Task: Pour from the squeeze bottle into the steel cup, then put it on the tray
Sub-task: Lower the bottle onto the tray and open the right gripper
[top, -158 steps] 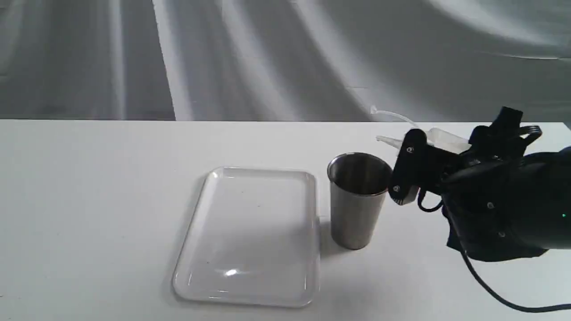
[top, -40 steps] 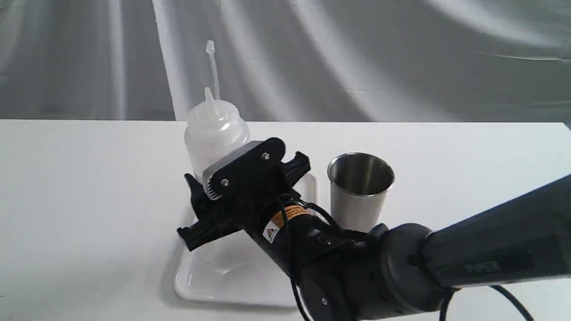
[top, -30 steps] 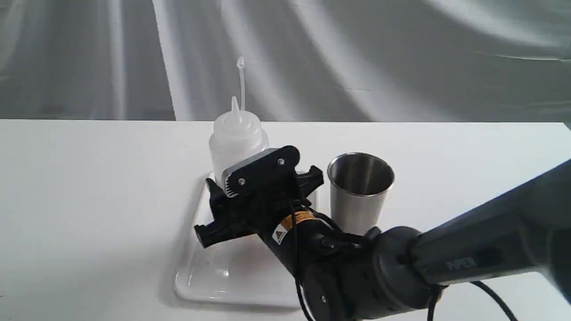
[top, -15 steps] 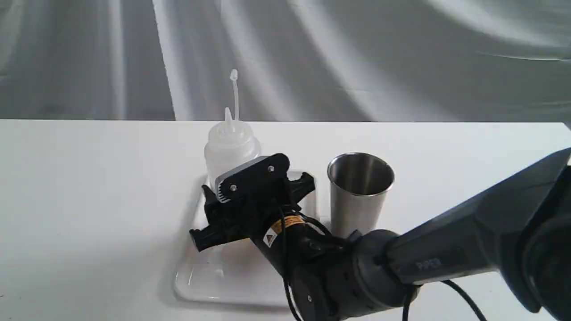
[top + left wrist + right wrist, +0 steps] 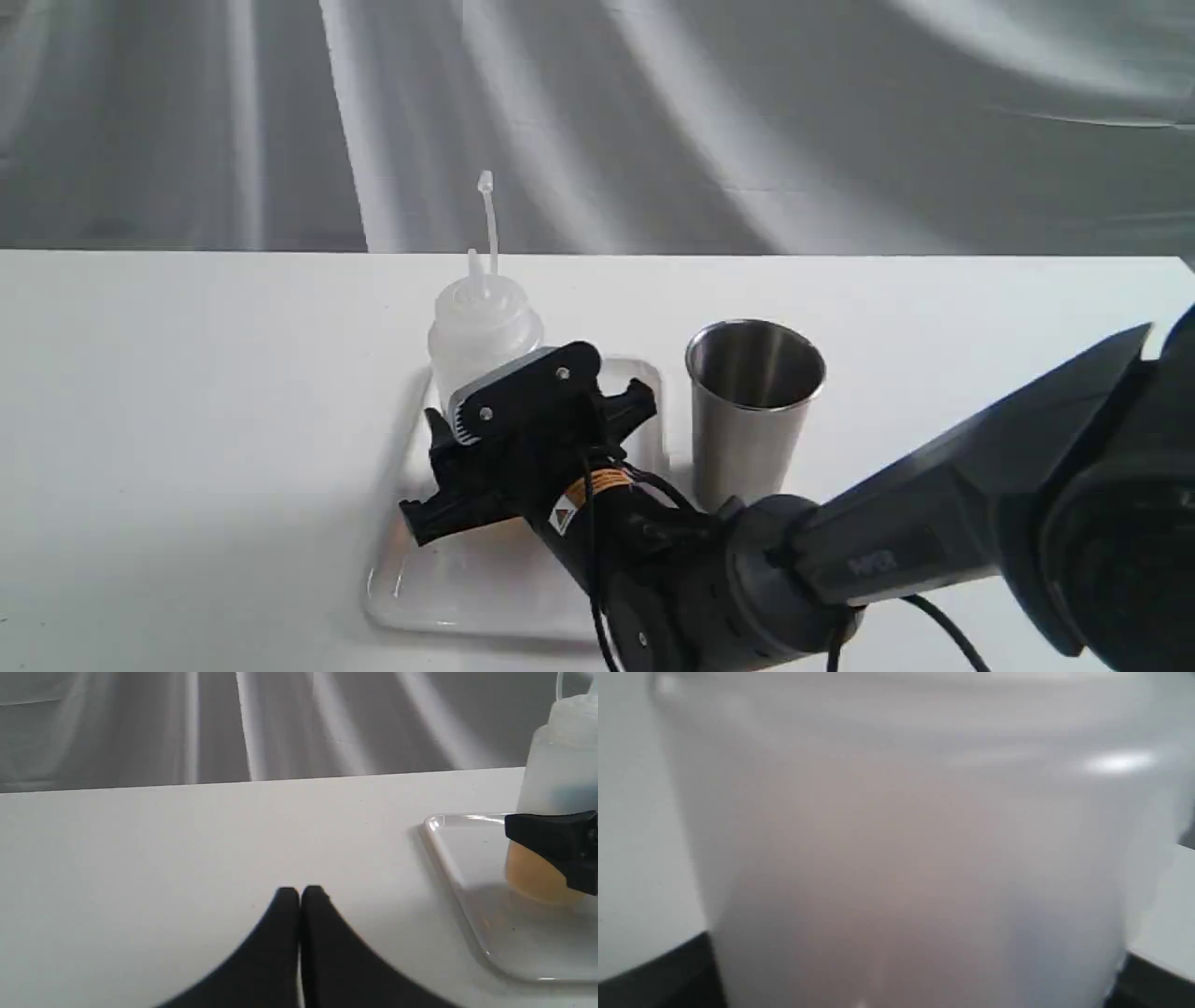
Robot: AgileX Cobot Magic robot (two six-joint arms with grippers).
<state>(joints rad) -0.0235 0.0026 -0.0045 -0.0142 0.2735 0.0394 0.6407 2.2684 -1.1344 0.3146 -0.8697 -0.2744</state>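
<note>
My right tool (image 5: 490, 387) clamps the squeeze bottle (image 5: 481, 322) upright over the tray (image 5: 397, 597), perhaps not quite seated; letting go early could tip it against the steel cup (image 5: 747, 420).

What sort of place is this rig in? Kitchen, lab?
Most likely a staged lab bench, not a kitchen: a plain white table against a draped grey cloth backdrop, with only a tray, cup and bottle set out as props.
</note>
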